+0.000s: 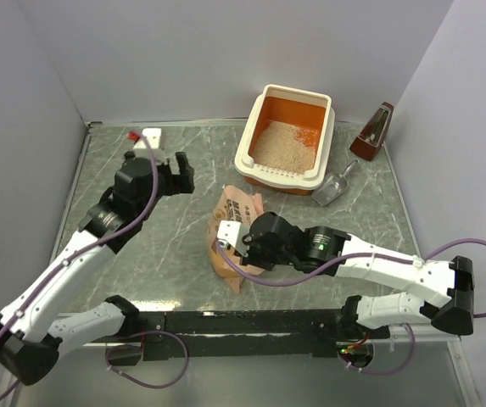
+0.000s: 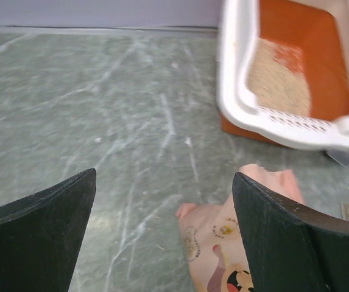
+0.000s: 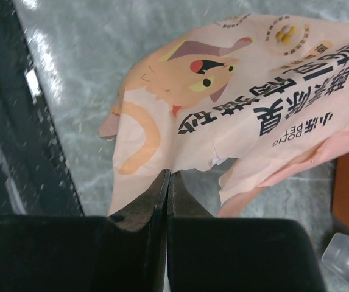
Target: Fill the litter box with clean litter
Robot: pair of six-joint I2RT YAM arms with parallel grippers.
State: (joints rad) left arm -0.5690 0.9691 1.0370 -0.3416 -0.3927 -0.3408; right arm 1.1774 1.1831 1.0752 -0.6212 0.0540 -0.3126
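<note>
The litter box [image 1: 331, 127], cream-rimmed and orange inside, stands at the back right of the table. Pale beige clean litter [image 1: 283, 142] lies in it. In the left wrist view the litter box [image 2: 235, 103] and the clean litter [image 2: 278, 79] are at the upper right. My left gripper [image 1: 177, 175] hovers open left of the box, with nothing held between its fingers [image 2: 165, 231]. A peach-pink cat-print bag [image 1: 238, 208] lies mid-table. My right gripper [image 3: 169, 176] is shut, its tips pinching the torn edge of the bag [image 3: 235, 103].
A clear grey scoop [image 1: 334, 188] lies against the box's right front corner. A brown metronome-shaped object [image 1: 374, 133] stands at the back right. Walls close off three sides.
</note>
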